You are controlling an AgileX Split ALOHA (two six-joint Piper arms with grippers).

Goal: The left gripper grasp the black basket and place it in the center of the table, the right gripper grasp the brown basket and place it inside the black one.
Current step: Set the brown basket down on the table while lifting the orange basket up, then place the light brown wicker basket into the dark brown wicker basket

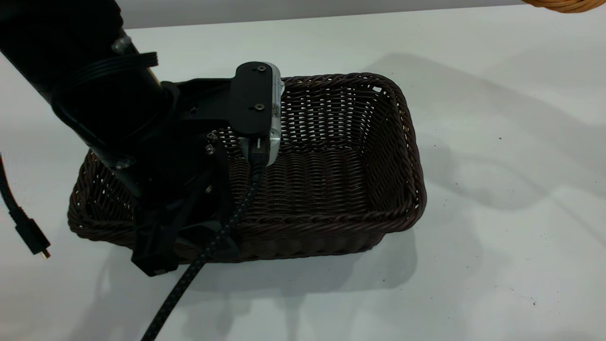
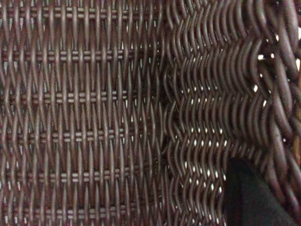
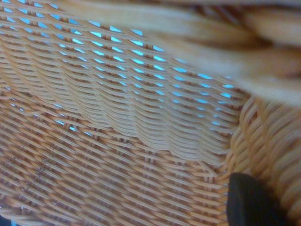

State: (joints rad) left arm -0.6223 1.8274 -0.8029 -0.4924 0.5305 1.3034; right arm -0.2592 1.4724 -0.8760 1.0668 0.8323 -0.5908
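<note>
The black basket [image 1: 331, 180] stands on the table [image 1: 497, 142], left of the middle. My left gripper [image 1: 158, 246] comes down over its near-left rim and is shut on the wall. One finger is outside the front wall. The other finger [image 2: 249, 197] lies inside against the dark weave [image 2: 94, 113]. Only an edge of the brown basket [image 1: 563, 4] shows, at the far right top corner. The right gripper is out of the exterior view. In the right wrist view one black finger [image 3: 249, 202] lies inside the brown basket [image 3: 117, 141], against its wall near the rim.
A loose black cable with a plug [image 1: 28, 232] hangs at the left edge. A braided cable [image 1: 189, 279] runs from the left wrist camera down across the basket's front to the near edge. Bare tabletop lies right of and in front of the black basket.
</note>
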